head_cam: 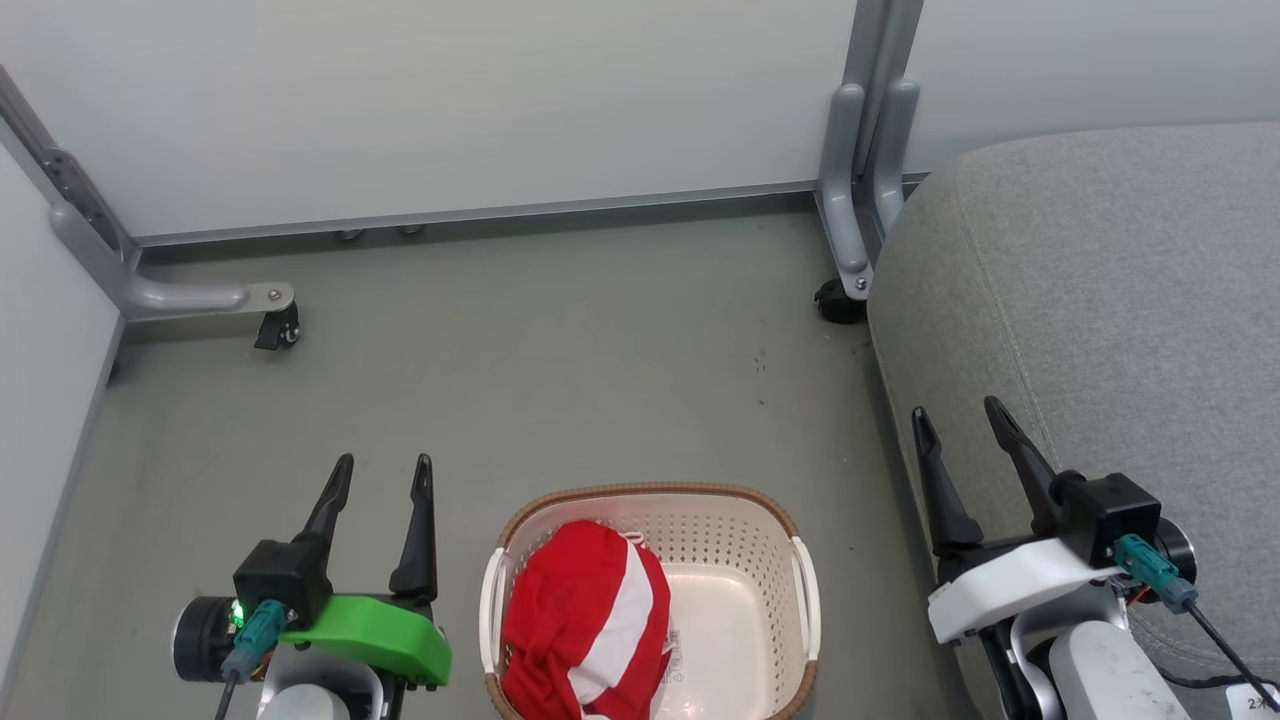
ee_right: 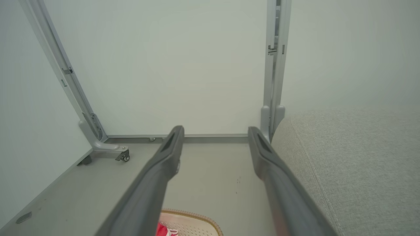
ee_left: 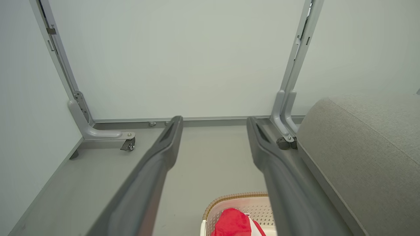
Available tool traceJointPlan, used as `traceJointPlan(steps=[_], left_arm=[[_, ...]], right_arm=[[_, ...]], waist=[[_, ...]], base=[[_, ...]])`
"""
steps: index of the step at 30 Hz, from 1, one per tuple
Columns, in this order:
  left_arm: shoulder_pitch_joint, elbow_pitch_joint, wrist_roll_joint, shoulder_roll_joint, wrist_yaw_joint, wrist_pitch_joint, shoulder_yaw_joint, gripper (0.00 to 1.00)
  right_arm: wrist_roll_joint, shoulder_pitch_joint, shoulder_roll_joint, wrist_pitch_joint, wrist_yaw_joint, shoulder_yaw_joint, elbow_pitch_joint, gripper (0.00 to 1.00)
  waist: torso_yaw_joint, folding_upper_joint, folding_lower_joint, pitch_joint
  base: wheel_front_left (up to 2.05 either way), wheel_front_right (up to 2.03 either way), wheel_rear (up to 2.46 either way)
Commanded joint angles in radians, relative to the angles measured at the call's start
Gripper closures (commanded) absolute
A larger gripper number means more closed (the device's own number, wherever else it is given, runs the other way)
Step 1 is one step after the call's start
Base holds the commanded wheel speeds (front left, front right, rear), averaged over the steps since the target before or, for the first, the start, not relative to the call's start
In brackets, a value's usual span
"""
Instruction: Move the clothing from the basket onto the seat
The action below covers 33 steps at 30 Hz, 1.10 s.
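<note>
Red clothing with white bands lies bunched in the left half of the cream perforated basket, which stands on the grey floor at the bottom centre of the head view. The clothing and the basket rim also peek in at the bottom of the left wrist view, and a corner of the basket in the right wrist view. The light-grey seat fills the right side. My left gripper hangs open left of the basket. My right gripper is open at the seat's left edge. Both are empty.
White partition panels on grey metal frames close off the back and left. A castor foot sits at the left and another castor by the seat's far corner. Bare grey floor lies beyond the basket.
</note>
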Motion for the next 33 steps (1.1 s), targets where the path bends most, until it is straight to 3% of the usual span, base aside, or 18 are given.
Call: traceJointPlan(steps=[1, 24, 33], left_arm=[[-0.020, 0.007, 0.019, 0.003, 0.005, -0.008, 0.000, 0.00], [-0.028, 0.037, 0.024, 0.003, 0.026, -0.008, 0.000, 0.00], [-0.097, 0.126, 0.031, 0.003, 0.061, -0.008, -0.122, 0.00]], right_arm=[[-0.020, -0.015, -0.003, -0.008, 0.000, 0.004, 0.004, 0.00], [-0.013, -0.020, -0.005, 0.003, 0.000, -0.001, 0.001, 0.00], [-0.010, -0.061, -0.018, 0.012, 0.000, 0.000, -0.038, 0.00]], waist=[[0.000, 0.0000, 0.0000, 0.000], [-0.003, 0.0000, 0.0000, 0.011], [-0.028, 0.0000, 0.0000, 0.111]], base=[[0.00, 0.00, 0.00], [0.00, 0.00, 0.00], [0.00, 0.00, 0.00]])
